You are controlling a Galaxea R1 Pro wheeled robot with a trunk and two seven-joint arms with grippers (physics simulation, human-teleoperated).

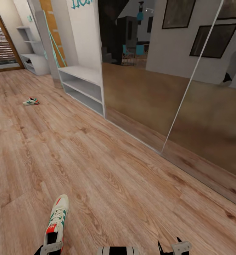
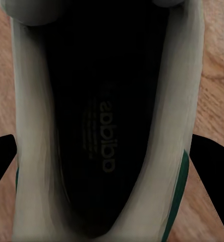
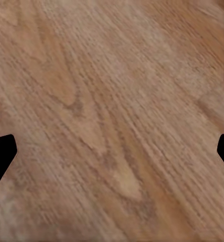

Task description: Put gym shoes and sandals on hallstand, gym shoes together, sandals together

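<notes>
Head view: near gym shoe low at left, toe pointing away, heel end down at the left gripper. Second gym shoe far off on the wood floor, well apart from both grippers. Pale shoe rack against the wall beyond, tiers bare where visible; fragment of mint lettering above, cut off and unreadable. Mirror panels to the right of it.

Left wrist view: looking straight into the near gym shoe, dark insole printed "adidas", green stripe on one side. Left fingers dark, one either side of the shoe, pressed against its sides, closed on it.

Right wrist view: bare planks between the fingers, spread wide apart at the right gripper, holding nothing.
</notes>
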